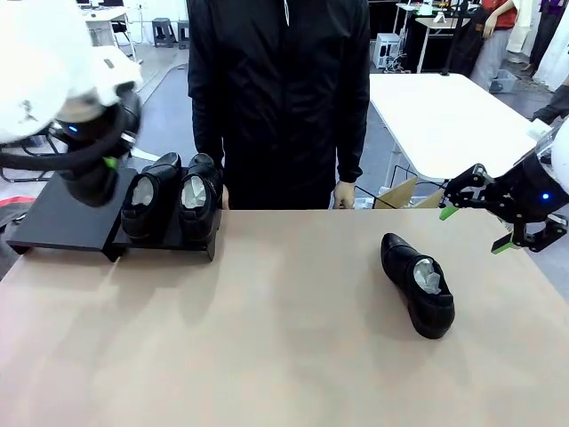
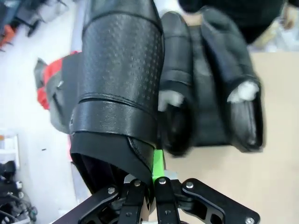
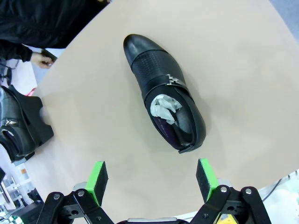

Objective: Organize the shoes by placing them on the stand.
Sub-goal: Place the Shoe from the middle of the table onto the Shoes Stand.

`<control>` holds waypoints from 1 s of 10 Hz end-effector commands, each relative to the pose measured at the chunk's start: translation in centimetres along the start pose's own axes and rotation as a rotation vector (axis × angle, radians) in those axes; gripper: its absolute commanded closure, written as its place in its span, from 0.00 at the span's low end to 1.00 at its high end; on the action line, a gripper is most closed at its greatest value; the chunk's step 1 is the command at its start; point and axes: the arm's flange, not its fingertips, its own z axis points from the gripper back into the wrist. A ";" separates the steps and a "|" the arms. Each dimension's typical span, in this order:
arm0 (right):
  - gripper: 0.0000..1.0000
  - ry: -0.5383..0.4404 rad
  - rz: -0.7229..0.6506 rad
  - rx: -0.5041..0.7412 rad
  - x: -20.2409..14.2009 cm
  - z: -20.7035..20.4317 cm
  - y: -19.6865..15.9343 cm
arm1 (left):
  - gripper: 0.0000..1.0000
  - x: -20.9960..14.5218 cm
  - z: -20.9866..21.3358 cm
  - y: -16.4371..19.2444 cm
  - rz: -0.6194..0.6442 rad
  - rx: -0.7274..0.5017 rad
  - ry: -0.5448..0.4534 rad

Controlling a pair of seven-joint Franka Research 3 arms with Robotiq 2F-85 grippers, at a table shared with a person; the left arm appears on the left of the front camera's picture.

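Note:
My left gripper (image 2: pixel 152 173) is shut on the heel rim of a black glossy shoe (image 2: pixel 121 79), which hangs above the left section of the black stand (image 1: pixel 62 222). In the front view that held shoe (image 1: pixel 89 182) shows as a dark shape under the left arm. Two shoes (image 1: pixel 145 203) (image 1: pixel 200 197) with white paper inside sit side by side on the stand's right section. Another shoe (image 1: pixel 418 285) lies on the tan table at the right, toe pointing away. Above and right of it hovers my right gripper (image 1: pixel 476 227), open, with that shoe (image 3: pixel 163 107) lying below its green pads (image 3: pixel 98 179).
A person in a black jacket (image 1: pixel 280 98) stands at the far edge, one hand (image 1: pixel 343 194) near the table. A white table (image 1: pixel 453 116) and a cardboard box (image 1: pixel 400 191) are behind at the right. The tan tabletop (image 1: pixel 267 338) is bare in the middle and front.

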 end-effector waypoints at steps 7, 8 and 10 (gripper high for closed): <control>0.00 0.004 0.010 0.008 0.1 0.1 0.0 | 1.00 2.1 -10.5 9.2 -0.008 0.105 0.054; 0.00 0.004 0.010 0.008 0.1 0.1 0.0 | 1.00 1.8 -12.2 9.6 -0.030 0.118 0.056; 0.00 0.004 0.010 0.008 0.1 0.1 0.0 | 1.00 0.7 -13.8 9.7 -0.040 0.152 0.086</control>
